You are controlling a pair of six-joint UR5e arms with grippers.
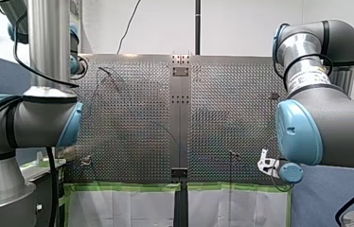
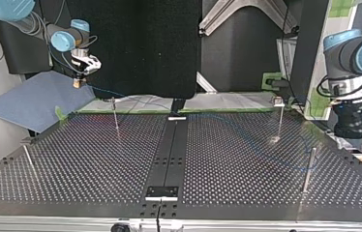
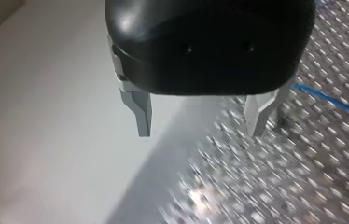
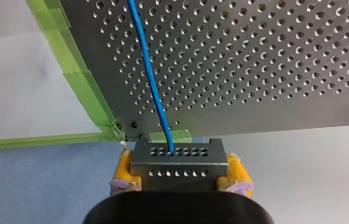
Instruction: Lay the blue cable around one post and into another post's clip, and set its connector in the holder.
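Just off a green-taped corner of the perforated metal table (image 4: 256, 60), over a flat blue mat (image 4: 37, 182), my right gripper (image 4: 178, 170) clamps its yellow pads (image 4: 122, 168) on the connector (image 4: 177, 154), a grey rectangular block drilled with two rows of small holes. From that block the thin, smooth blue cable (image 4: 149, 70) runs out across the table. At the table's side edge my left gripper (image 3: 200, 116) hangs with its tapered metal fingers (image 3: 141, 109) spread wide, gripping nothing, and a stretch of cable lies on the table beside one finger.
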